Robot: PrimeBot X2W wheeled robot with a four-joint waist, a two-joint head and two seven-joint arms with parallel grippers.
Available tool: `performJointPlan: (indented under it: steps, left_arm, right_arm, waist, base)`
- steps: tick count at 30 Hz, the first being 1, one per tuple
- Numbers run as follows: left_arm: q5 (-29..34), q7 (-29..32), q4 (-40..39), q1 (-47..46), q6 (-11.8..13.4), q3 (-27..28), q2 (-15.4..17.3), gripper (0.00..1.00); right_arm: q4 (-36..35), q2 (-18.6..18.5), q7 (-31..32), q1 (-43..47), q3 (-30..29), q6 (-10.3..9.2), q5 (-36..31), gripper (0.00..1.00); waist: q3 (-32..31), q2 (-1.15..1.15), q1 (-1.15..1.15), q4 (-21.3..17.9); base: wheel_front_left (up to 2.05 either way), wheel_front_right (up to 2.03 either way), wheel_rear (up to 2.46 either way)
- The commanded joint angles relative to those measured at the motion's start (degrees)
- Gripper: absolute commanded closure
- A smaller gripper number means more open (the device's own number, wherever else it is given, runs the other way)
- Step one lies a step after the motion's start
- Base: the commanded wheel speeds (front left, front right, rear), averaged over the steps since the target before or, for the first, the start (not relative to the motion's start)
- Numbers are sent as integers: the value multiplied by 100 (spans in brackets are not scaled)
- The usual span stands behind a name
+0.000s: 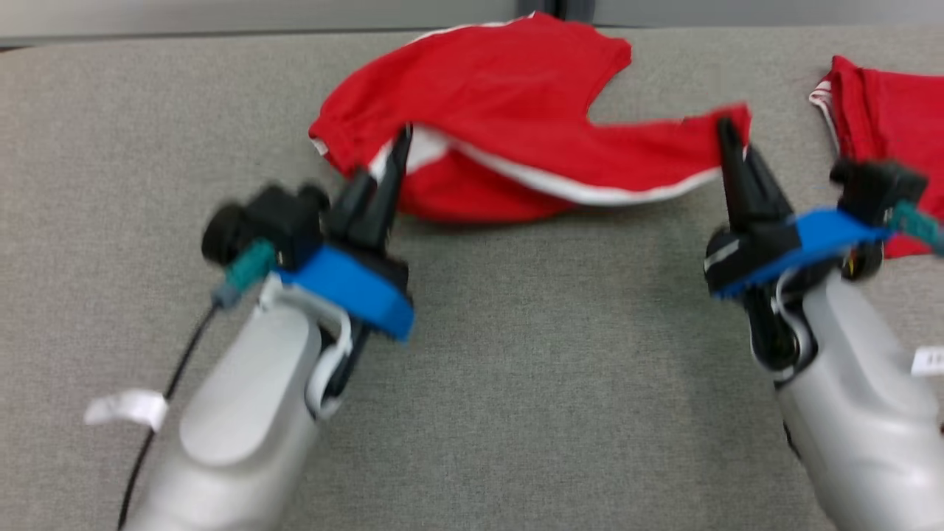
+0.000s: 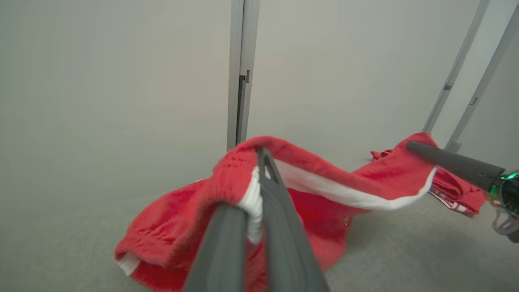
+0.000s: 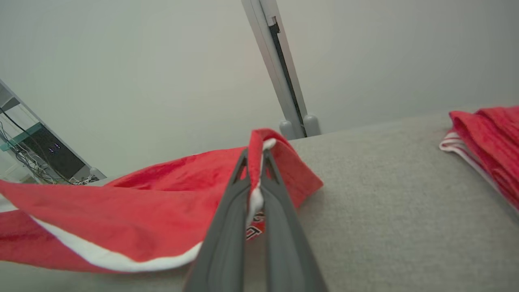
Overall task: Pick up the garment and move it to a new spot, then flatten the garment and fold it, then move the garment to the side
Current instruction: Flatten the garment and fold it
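Grey cloth is covering the counter point(image 1: 560, 383), with pale wall panels standing behind its far edge. I am holding the red garment point(image 1: 509, 81) near the middle of that far edge. The left jaws are pinched shut on one end of its white-trimmed hem and the right jaws are pinched shut on the other end. The hem is hanging stretched between them while the rest is lying bunched on the counter behind.

I am judging the carry to a new spot as the step in hand. Both grips are sitting right at the edge of the cloth, so a quick pull could be tugging the trim out of one side. The bunched part is resting on rough cloth, and that friction could be adding to the pull. A second red garment point(image 1: 885, 110) is lying at the right edge, just beside my right arm, so swinging that way risks sweeping it along.
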Motion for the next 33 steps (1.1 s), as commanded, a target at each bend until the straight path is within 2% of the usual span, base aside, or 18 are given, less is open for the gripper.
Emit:
performJointPlan:
  steps: [1, 6, 10, 11, 15, 22, 27, 33]
  left_arm:
    - [35, -25, -143, 349, 54, 54, 33, 100]
    - [72, -25, -563, 1481, 74, -8, 84, 100]
    - [119, -26, -746, 1960, 99, -120, 131, 100]
    - [151, -25, -848, 2247, 119, -178, 171, 100]
    - [145, -24, -1030, 2581, 176, -249, 241, 100]
    - [134, 128, -1480, 3113, 300, -380, 418, 100]
    - [106, 225, -1701, 3273, 349, -477, 459, 100]
    - [97, 216, -1766, 3102, 338, -451, 435, 100]
  right_arm:
    - [-167, -80, -24, 404, 19, 4, 69, 100]
    - [-762, -154, -3, 1524, -43, 4, 212, 100]
    - [-1086, -113, 56, 2116, -182, 4, 224, 100]
    - [-1334, -67, 148, 2514, -285, 4, 181, 100]
    - [-1722, 5, 300, 3090, -501, 4, 83, 100]
    - [-2793, 369, 795, 4216, -1104, 4, -259, 100]
    - [-3406, 603, 1183, 4573, -1473, 4, -446, 100]
    - [-3701, 743, 1510, 4336, -1852, 4, -541, 100]
  waist:
    - [-161, 0, 1, -82]
    - [-397, 0, 1, -66]
    - [-546, 0, 1, -56]
    - [-655, 0, 1, -39]
    - [-807, 0, 1, -1]
    - [-1029, 0, 1, 74]
    - [-1058, 0, 1, 105]
    - [-987, 0, 1, 201]
  base:
    - [0, 0, 0]
    - [0, 0, 0]
    - [0, 0, 0]
    - [0, 0, 0]
    - [0, 0, 0]
    - [0, 0, 0]
    - [0, 0, 0]
    - [0, 0, 0]
